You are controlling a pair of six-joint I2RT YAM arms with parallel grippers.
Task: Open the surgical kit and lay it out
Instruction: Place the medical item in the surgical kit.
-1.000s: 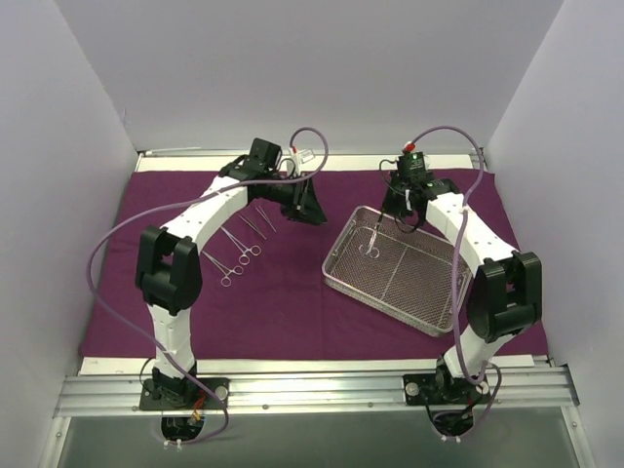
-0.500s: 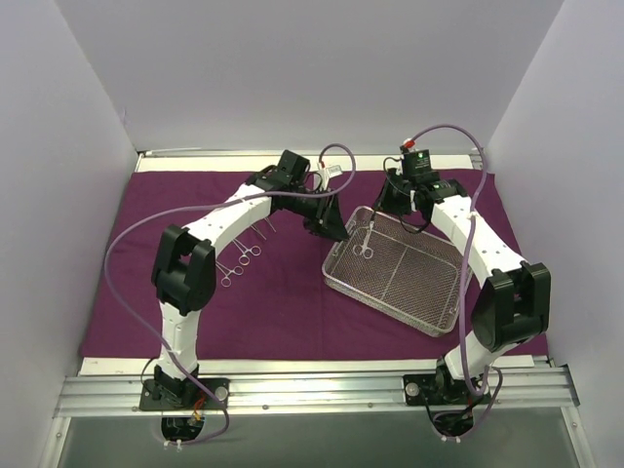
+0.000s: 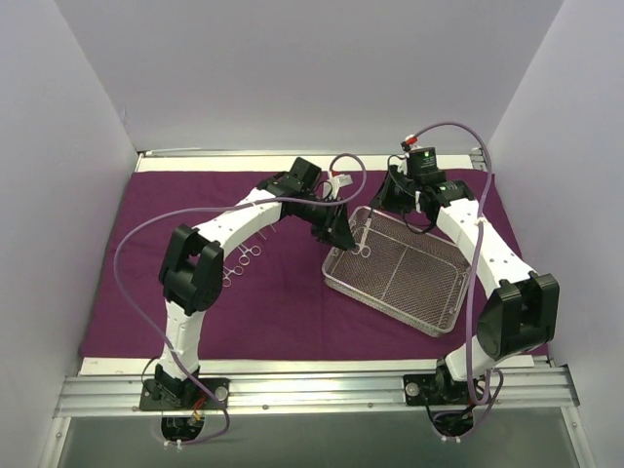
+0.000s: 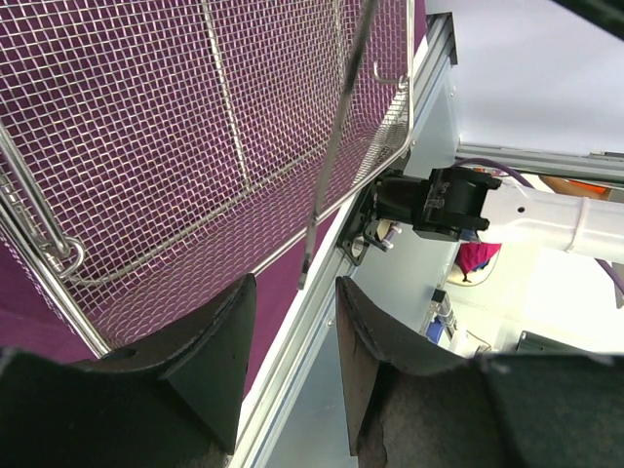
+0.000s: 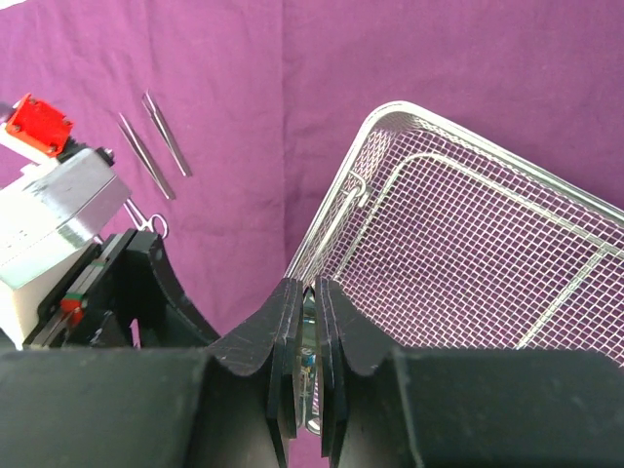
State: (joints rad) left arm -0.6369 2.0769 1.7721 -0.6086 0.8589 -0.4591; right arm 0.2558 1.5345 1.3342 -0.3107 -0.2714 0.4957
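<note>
The dark purple cloth (image 3: 273,302) lies spread flat over the table. The silver wire-mesh tray (image 3: 429,317) sits on it at the right. My right gripper (image 3: 376,216) is shut on a ring-handled forceps (image 3: 364,250) and holds it hanging over the tray's far left corner. In the right wrist view the jaws (image 5: 304,289) pinch the silver shaft. My left gripper (image 3: 339,234) is open just left of that corner. In the left wrist view (image 4: 294,285) the forceps (image 4: 331,166) hangs just beyond the open fingertips, apart from them.
Several forceps (image 3: 244,255) lie on the cloth left of the tray, partly under the left arm. Two tweezers (image 5: 146,156) lie farther back. The tray rim (image 5: 341,200) is below the two grippers. White walls close in both sides.
My left arm has swung right, from the laid-out instruments to the tray's left corner. My right gripper has carried the forceps left and up toward that same corner.
</note>
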